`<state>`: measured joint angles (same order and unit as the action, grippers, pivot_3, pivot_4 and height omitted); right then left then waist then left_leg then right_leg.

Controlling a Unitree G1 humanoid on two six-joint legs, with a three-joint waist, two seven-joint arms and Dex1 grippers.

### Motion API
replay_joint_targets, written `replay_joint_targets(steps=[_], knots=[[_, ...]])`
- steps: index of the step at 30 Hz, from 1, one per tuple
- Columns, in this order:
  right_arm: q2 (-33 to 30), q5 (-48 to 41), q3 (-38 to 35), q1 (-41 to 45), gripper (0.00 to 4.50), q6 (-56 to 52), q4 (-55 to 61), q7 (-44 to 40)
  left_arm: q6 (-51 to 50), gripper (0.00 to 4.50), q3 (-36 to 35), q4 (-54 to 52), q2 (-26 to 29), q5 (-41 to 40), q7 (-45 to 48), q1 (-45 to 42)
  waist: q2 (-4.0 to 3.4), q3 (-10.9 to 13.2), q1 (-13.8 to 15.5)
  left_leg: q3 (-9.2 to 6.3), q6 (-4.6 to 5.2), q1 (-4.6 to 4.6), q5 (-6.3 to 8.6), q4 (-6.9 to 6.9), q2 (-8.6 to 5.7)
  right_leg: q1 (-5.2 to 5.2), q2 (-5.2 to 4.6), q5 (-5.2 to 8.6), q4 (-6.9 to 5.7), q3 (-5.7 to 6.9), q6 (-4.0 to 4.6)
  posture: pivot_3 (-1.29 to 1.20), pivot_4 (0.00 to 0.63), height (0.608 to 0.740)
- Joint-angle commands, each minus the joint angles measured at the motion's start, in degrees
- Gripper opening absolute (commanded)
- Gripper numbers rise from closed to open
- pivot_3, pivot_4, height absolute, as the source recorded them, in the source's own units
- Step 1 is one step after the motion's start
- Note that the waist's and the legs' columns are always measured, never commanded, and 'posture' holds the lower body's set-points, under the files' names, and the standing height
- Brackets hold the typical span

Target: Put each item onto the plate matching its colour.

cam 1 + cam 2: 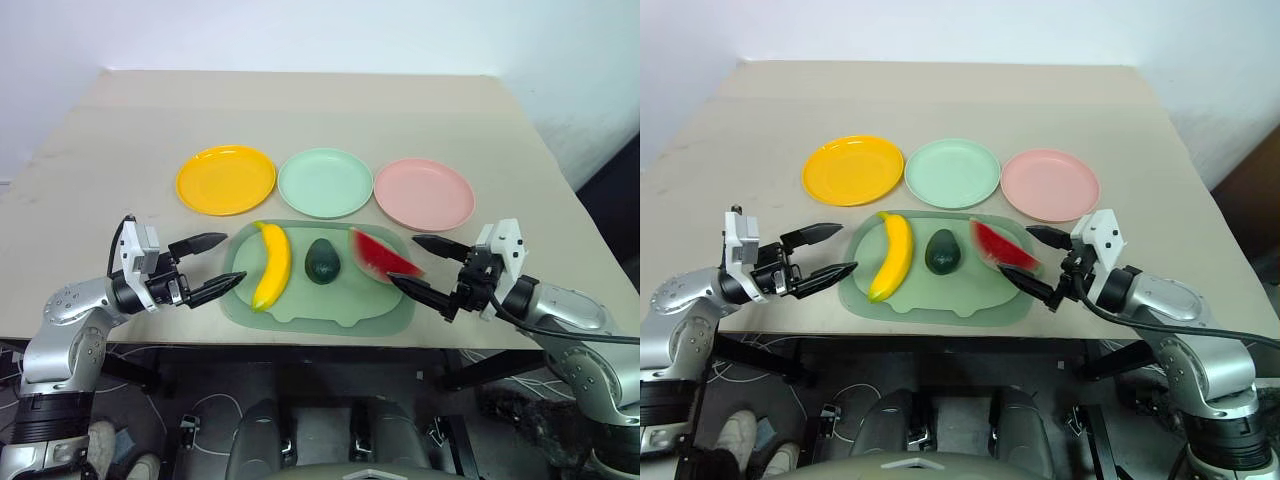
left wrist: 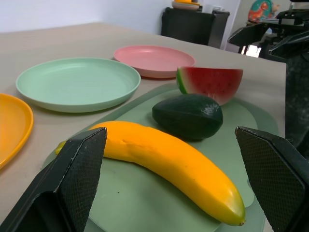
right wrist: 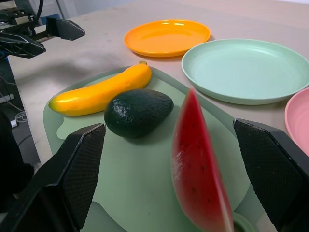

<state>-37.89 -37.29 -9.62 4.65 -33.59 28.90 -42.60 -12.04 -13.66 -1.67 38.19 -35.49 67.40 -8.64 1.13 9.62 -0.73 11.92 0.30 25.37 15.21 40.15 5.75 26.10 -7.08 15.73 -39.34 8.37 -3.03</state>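
L gripper: open wide, holds nothing, level, just off the tray's left edge, pointed at the banana. R gripper: open wide, empty, at the tray's right edge, one finger close by the melon wedge; contact cannot be told.

Items, L to R, all on the tray near the table's front edge: banana, lying roughly front-to-back; avocado at centre; wedge, standing on its rind side, tilted. None on a plate yet. Plates in a row just behind the tray: yellow plate, green plate, pink plate. All bare; they sit close together, green and pink near touching.

Step in hand, judged: first picks not begun. Recommend L takes the banana across its mid-length, jaws square to the curve, lift clear of the tray lip, set down at the yellow plate's centre. R takes the wedge across its flat red faces, not the thin top edge, which looks likely to slip or tip. Avocado is rounded and may roll if nudged; leave till the neighbours are gone, either arm reaches.

Room: table wide and bare behind and beside the plates; ample. Tight spots: items sit close on the tray, so approach from outboard sides. Tray is near the front edge; avoid dragging it toward the drop. Keep arms to own sides over the tray, since both grippers point inward at each other.
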Motion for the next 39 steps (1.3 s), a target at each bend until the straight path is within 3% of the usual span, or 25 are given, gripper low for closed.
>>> replay_joint_targets(steps=[1,10,15,22,33,39], knots=[[-0.1,-0.6,0.4,1.5,4.50,-0.8,1.4,0.7,0.4,4.46,-0.4,-0.5,0.4,0.0,0.5,0.1,0.00,0.0,0.0,0.00,0.00,0.00,0.00,0.00,0.00,0.00,0.00,0.00,0.00,0.00,0.00,0.00,0.150,0.695],[-1.8,-1.4,2.2,4.7,4.50,-7.0,3.0,2.7,0.3,4.46,-0.4,-2.0,0.0,0.2,-0.8,0.4,0.00,0.0,0.0,0.00,0.00,0.00,0.00,0.00,0.00,0.00,0.00,0.00,0.00,0.00,0.00,0.00,0.150,0.695],[-8.2,0.6,6.9,10.3,4.50,-14.4,0.5,1.1,1.8,4.46,0.3,-1.5,-1.2,1.1,-1.0,1.3,-0.01,0.0,-0.1,0.01,0.01,0.00,0.00,0.00,0.00,0.02,-0.02,0.00,0.00,-0.01,0.01,0.00,0.150,0.695],[-13.1,3.9,10.5,16.4,4.50,-16.3,-5.8,-3.0,1.4,4.46,1.7,-5.4,-3.1,1.2,-2.9,2.9,0.00,0.0,-0.1,0.02,0.03,0.03,0.02,0.00,-0.01,0.03,-0.05,0.00,0.02,0.00,0.01,0.00,0.150,0.695],[-7.7,11.7,25.0,34.1,4.50,-21.6,-17.7,-5.9,2.8,4.46,3.8,-5.8,-5.2,2.4,-4.6,2.3,-0.01,0.0,-0.2,0.11,0.02,0.04,0.01,0.00,0.01,0.13,-0.04,-0.01,-0.01,-0.02,0.01,0.00,0.150,0.695],[-5.2,16.0,31.9,39.4,4.50,-24.4,-21.4,-7.3,3.0,4.46,2.8,-7.1,-5.1,2.2,-5.6,3.0,-0.01,0.0,-0.2,0.12,0.02,0.07,0.01,0.00,0.02,0.17,-0.05,-0.01,-0.01,-0.02,0.01,0.00,0.150,0.695]])
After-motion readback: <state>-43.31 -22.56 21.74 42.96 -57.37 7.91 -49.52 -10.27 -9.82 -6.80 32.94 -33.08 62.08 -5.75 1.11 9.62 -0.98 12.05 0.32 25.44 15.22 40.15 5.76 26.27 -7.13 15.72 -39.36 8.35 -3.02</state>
